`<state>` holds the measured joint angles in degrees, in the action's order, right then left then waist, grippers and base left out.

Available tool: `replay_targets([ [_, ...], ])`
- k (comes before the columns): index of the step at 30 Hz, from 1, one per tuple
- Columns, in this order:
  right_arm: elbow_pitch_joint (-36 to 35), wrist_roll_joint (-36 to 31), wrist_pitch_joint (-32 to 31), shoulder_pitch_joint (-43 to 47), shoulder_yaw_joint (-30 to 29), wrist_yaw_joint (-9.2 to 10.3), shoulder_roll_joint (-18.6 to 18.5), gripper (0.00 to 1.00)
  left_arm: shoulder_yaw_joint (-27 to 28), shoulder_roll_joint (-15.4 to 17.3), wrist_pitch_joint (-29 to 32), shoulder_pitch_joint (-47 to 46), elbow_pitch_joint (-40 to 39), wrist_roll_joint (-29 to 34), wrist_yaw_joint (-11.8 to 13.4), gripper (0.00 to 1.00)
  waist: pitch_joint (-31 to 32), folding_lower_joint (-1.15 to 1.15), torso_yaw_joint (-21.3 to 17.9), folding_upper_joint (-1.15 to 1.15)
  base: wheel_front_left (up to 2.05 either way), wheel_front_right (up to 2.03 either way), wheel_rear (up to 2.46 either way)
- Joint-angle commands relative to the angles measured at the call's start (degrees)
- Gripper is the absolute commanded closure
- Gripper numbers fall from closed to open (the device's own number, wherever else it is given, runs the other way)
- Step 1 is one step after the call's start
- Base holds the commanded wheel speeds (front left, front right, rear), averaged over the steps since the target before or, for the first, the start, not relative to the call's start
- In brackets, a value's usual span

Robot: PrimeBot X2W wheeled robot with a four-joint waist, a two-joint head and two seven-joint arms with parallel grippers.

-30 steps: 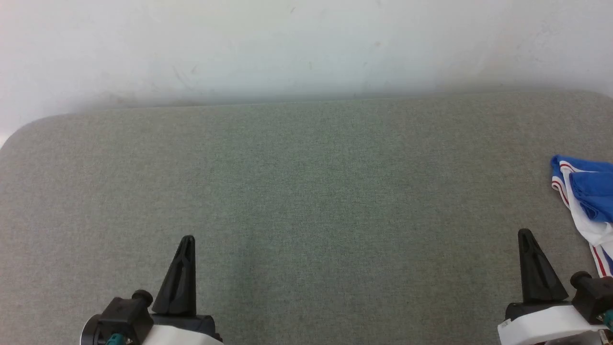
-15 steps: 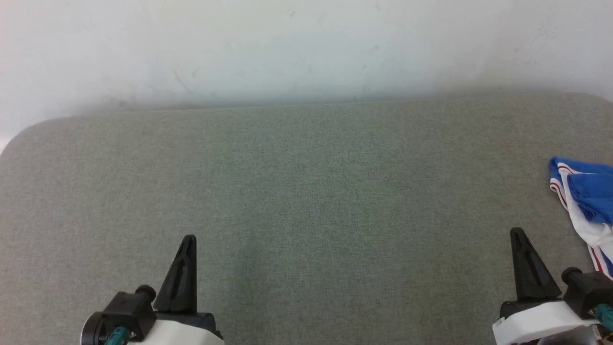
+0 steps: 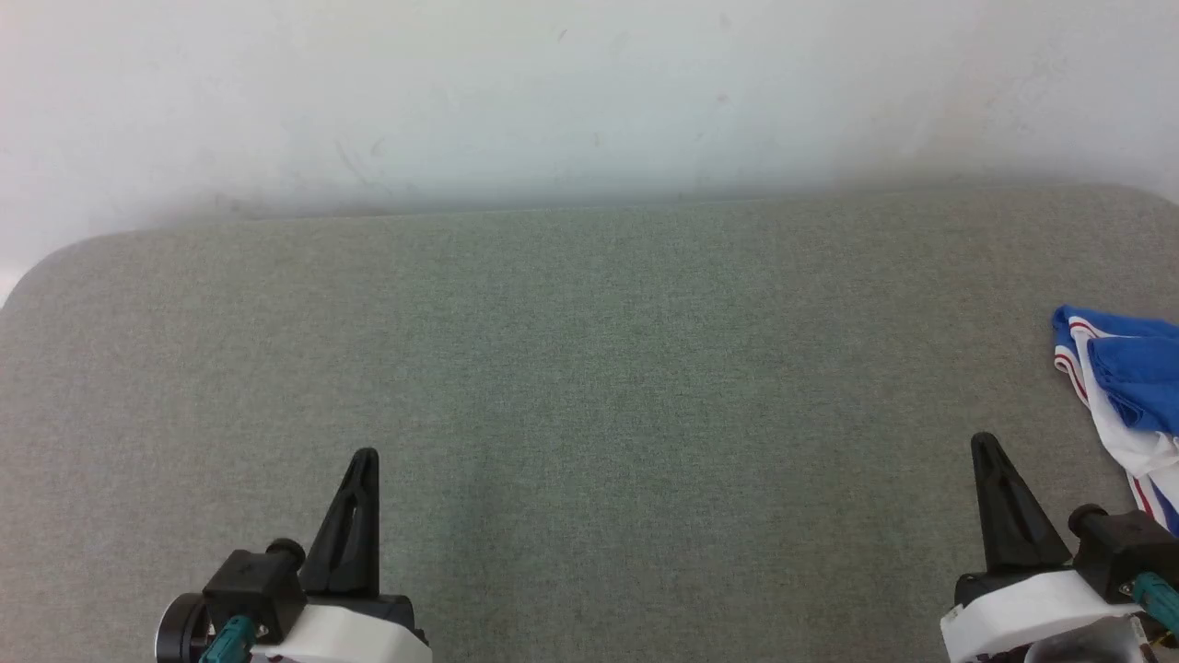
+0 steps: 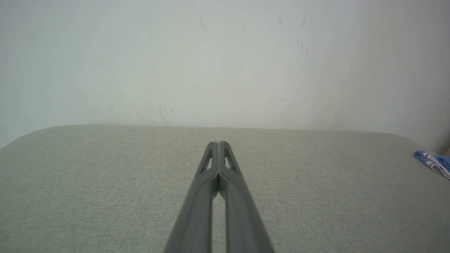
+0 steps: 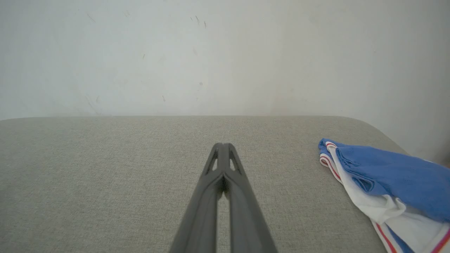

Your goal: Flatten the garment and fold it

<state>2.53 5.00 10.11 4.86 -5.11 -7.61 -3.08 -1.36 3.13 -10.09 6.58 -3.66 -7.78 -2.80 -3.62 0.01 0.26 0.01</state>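
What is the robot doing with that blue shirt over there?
Nothing has hold of it at this moment. The garment, blue with white and red-striped trim, lies bunched up at the right end of the grey table. The left gripper and the right gripper are both shut and hold nothing, pointing across bare table. The right gripper is the nearer one, but there is a gap between it and the cloth. Flattening and folding have not yet begun.

Garment (image 5: 386,172) blue, white, red-striped trim; tabletop (image 3: 589,368) grey-green weave; wall (image 3: 589,92) whitish, apparently scuffed.
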Motion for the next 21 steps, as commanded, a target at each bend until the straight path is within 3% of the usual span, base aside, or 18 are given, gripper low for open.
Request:
replay_targets([
  [1,-0.4,-0.5,-0.4,-1.0,0.3,0.04,0.1,1.00,0.2,-0.1,0.3,-1.1,0.3,0.7,0.5,1.00,0.1,0.00,0.0,-0.01,0.00,0.00,0.00],
  [21,-0.9,-1.6,-2.7,-1.9,1.5,0.06,0.1,1.00,0.5,-0.1,2.7,-2.4,1.1,2.4,1.0,1.00,0.9,0.00,-0.1,-0.01,0.00,0.00,0.00],
])
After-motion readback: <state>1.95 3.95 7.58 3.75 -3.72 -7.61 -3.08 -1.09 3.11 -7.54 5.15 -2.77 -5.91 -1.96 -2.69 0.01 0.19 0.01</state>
